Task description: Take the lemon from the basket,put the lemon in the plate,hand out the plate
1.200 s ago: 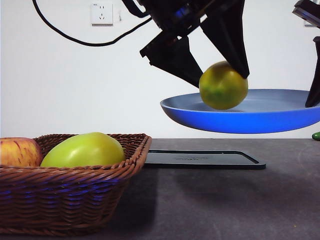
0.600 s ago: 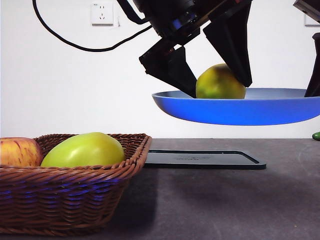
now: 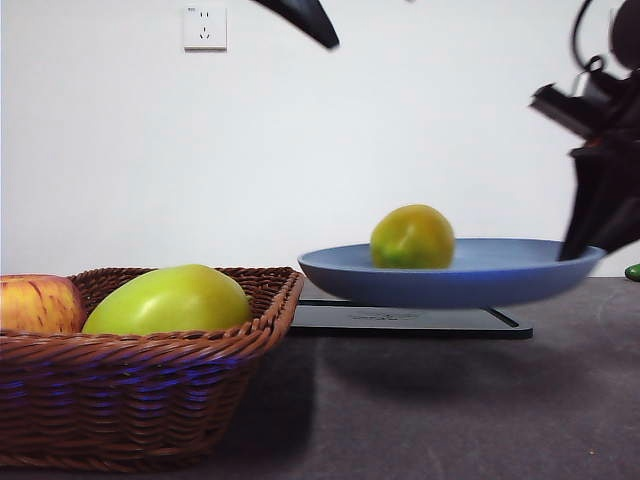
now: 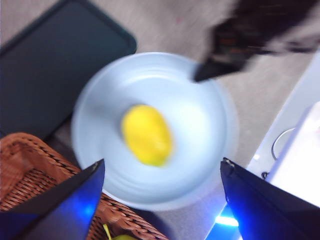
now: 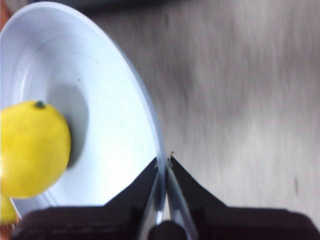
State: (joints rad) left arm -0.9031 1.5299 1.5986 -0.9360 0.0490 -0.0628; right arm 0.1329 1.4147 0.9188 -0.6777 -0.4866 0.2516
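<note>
We see the right gripper clenched on the plate rim at frame right, the left gripper released; a tilt could roll the loose lemon off.

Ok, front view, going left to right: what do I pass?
Apple → large green fruit, both in the basket → lemon on the plate → right gripper pinching the plate's rim.

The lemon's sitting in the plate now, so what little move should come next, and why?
Probably the right gripper, shut on the plate rim, should lower it gently and level onto the black mat. The lemon lies loose in it, the plate hangs above the table, and the left gripper is open, above.
</note>
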